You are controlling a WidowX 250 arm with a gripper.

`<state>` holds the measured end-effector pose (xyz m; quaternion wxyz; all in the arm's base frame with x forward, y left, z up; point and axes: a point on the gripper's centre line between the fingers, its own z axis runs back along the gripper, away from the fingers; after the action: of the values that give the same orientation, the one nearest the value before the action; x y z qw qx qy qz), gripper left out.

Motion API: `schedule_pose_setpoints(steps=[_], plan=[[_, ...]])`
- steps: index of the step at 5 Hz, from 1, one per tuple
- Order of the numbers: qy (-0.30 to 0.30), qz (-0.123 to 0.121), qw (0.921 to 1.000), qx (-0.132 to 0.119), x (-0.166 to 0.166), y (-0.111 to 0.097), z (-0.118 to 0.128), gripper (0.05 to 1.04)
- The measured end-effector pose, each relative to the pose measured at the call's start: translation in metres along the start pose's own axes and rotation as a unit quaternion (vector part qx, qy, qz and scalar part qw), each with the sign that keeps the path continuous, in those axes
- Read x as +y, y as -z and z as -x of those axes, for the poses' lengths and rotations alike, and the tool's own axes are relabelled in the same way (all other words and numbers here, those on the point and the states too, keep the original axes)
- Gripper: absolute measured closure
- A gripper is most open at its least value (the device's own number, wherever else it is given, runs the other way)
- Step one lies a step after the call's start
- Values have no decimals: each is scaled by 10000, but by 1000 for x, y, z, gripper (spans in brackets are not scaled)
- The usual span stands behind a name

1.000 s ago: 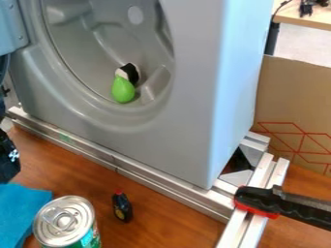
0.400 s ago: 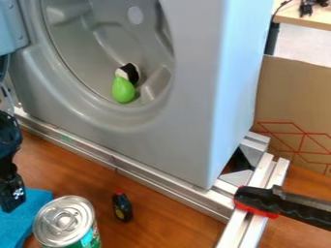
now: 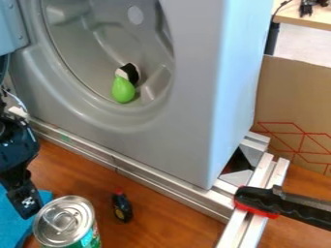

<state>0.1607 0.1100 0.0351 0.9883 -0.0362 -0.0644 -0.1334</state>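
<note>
Metal can (image 3: 63, 220), round, shiny-topped, black pincer (image 3: 27, 208) near it, apart or together unclear, soft blue cloth (image 3: 9, 230), wood-grained worktop (image 3: 171, 218)

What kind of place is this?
Probably a robot lab or workshop! You can see a black robot arm over a wooden table, and shiny metal rails with what looks like a clamp on them.

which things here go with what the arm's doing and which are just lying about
Nearest the gripper, so likely in play:
- gripper, at the lower left over the cloth
- blue cloth
- metal can, right beside the gripper

Seemingly just about:
- small dark bottle with red cap
- green object in the round recess
- black and red clamp on the rails
</note>
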Motion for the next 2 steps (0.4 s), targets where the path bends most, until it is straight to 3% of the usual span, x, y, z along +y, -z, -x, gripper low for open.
schedule_pose_setpoints(steps=[1,2], plan=[[262,363,9989,168,-18,20,-12,83],[675,614,9949,424,-60,32,-27,83]])
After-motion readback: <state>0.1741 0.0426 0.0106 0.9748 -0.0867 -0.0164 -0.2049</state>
